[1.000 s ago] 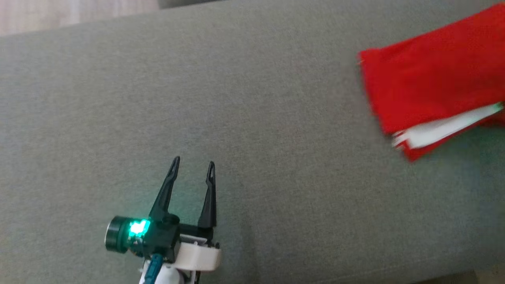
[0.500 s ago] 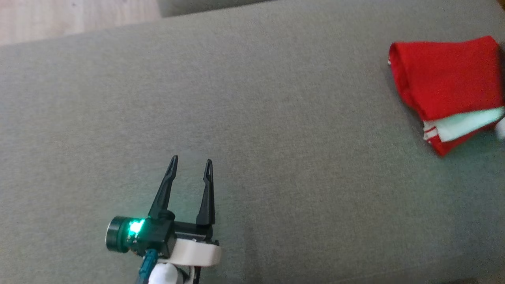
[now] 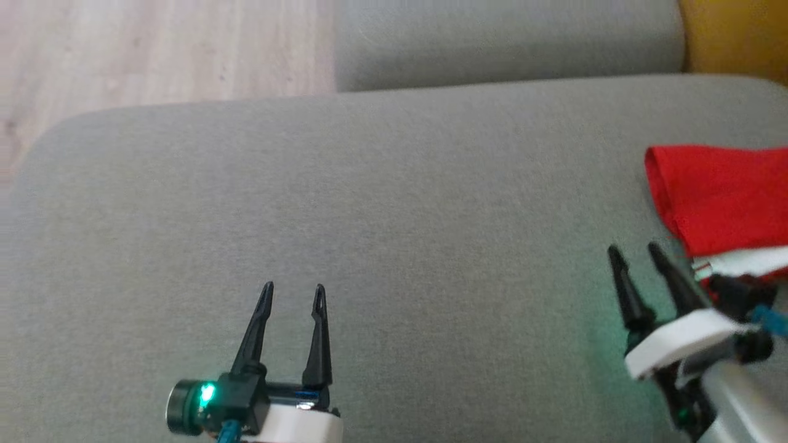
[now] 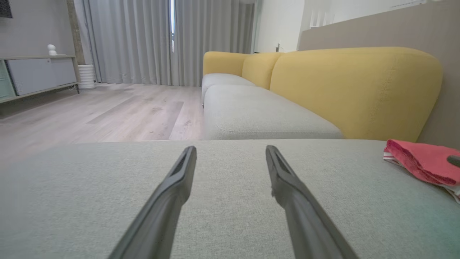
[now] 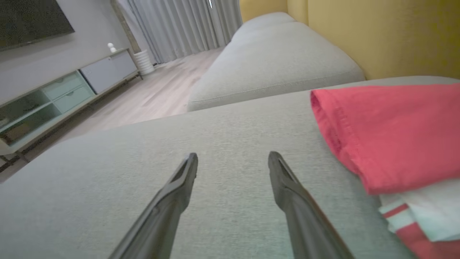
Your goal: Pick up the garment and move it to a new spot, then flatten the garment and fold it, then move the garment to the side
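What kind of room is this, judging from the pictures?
Most likely a home living room: a sofa with grey seats and yellow backs, a low cabinet under a dark screen, and long grey curtains over a wooden floor.

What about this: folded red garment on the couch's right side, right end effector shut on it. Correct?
No. The right end effector is open beside the garment, gripping nothing, as the right wrist view shows. The rest stands.
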`<state>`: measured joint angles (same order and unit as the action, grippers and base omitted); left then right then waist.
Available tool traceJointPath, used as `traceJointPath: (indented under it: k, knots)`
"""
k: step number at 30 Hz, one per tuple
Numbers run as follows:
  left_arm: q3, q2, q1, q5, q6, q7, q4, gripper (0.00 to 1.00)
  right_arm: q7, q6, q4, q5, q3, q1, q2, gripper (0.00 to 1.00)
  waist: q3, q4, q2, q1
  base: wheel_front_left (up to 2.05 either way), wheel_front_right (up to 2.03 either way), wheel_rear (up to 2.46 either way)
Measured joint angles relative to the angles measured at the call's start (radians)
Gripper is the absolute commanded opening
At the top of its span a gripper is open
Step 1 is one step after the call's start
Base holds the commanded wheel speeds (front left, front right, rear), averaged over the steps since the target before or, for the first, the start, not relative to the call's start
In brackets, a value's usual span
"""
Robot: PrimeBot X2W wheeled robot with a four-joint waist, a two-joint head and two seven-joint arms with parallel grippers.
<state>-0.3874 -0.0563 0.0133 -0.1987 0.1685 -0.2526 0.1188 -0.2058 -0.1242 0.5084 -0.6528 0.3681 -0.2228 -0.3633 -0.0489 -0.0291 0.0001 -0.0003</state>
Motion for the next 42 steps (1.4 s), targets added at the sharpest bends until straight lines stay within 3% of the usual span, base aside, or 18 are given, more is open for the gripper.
traceJointPath:
  k: [5,10,15,35,36,42]
  knots:
    - [0.004,0.000,0.036,-0.006,-0.003,-0.001,-0.012,1.00,-0.041,0.000,-0.040,0.120,-0.058,0.096,0.077,1.00,0.054,-0.048,0.0000,0.0001,0.00,0.00,0.00]
    - [0.021,0.000,0.061,0.020,-0.004,-0.001,-0.062,1.00,-0.042,0.000,-0.270,0.361,-0.239,0.216,0.180,1.00,0.094,-0.081,0.0000,0.0001,0.00,0.00,0.00]
    - [0.035,0.000,0.115,0.009,-0.025,-0.001,-0.101,1.00,-0.042,0.000,-0.392,0.447,-0.335,0.379,0.282,1.00,0.117,-0.098,0.0000,0.0001,0.00,0.00,0.00]
    - [0.064,-0.001,0.158,0.050,-0.038,-0.001,-0.079,1.00,-0.042,0.000,-0.386,0.487,-0.347,0.422,0.312,1.00,0.136,-0.088,0.0000,0.0003,0.00,0.00,0.00]
    - [0.063,-0.001,0.158,0.050,-0.037,-0.001,-0.075,0.00,-0.042,0.000,-0.382,0.487,-0.345,0.422,0.312,0.00,0.135,-0.087,0.0000,0.0003,0.00,0.00,0.00]
    - [0.062,-0.001,0.196,0.036,-0.037,0.006,0.010,0.00,-0.039,0.000,-0.295,0.475,-0.340,0.446,0.315,0.00,0.133,-0.085,0.0000,0.0003,0.00,0.00,0.00]
